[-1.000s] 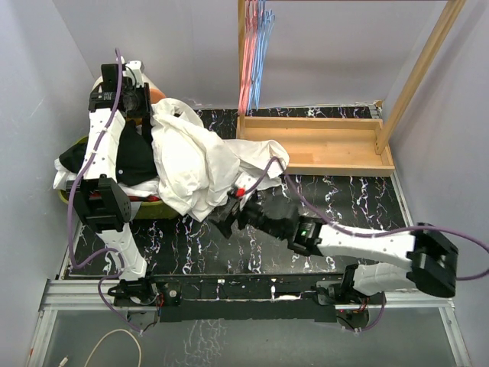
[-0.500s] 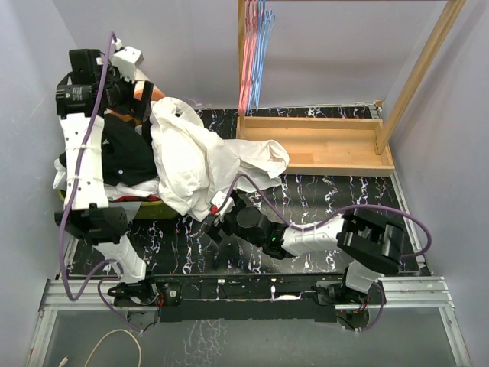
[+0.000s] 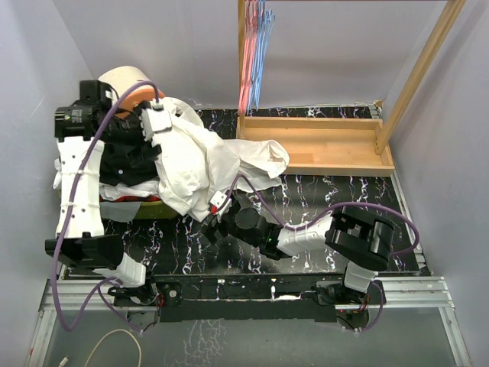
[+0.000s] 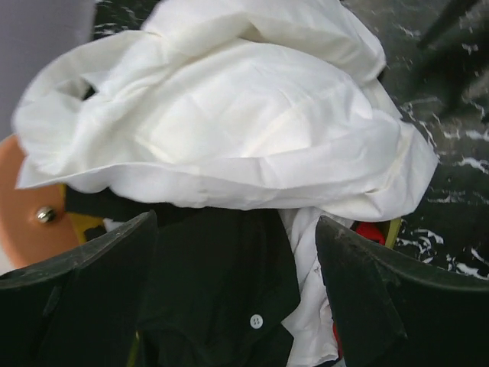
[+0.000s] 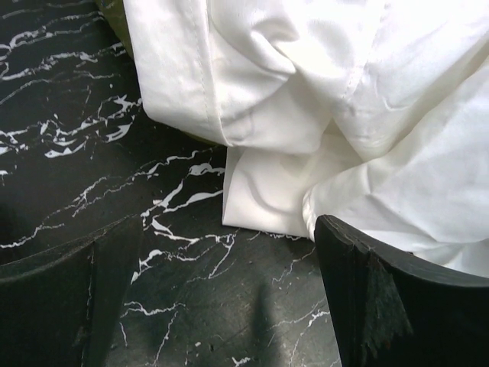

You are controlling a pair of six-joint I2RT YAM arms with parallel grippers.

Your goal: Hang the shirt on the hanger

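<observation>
The large white long-sleeved button-up shirt of thin plain fabric (image 3: 199, 164) lies crumpled at the left of the black, white-veined marble-look tabletop (image 3: 344, 191). It is heaped partly over a yellow-green bin (image 3: 150, 206) and a black buttoned garment (image 4: 221, 290), with its lower folds spilling onto the bare tabletop. The thin light-blue triangular wire hanger (image 3: 263, 46) hangs well apart from it, on the tall light wooden rack (image 3: 313, 145) at the back, beside thin pink wire hangers (image 3: 246, 61).

The step in hand looks like getting the shirt clear of the pile and spread out. That likely goes best if each gripper takes a separate, identifiable part, such as a hem edge or the collar, rather than a bunched fold. Thin cloth like this will probably drag other layers along. A pinch near the bin risks catching the black garment too, so the bite should stay on white fabric alone.

The left gripper (image 4: 235, 223) hovers over the heap with its jaws set wide. It holds nothing, and the black garment and the shirt's edge lie below the gap. The right gripper (image 5: 225, 233) sits low over the tabletop, also spread wide and empty. A folded white edge of the shirt lies just ahead, between its fingers (image 5: 359, 290).
</observation>
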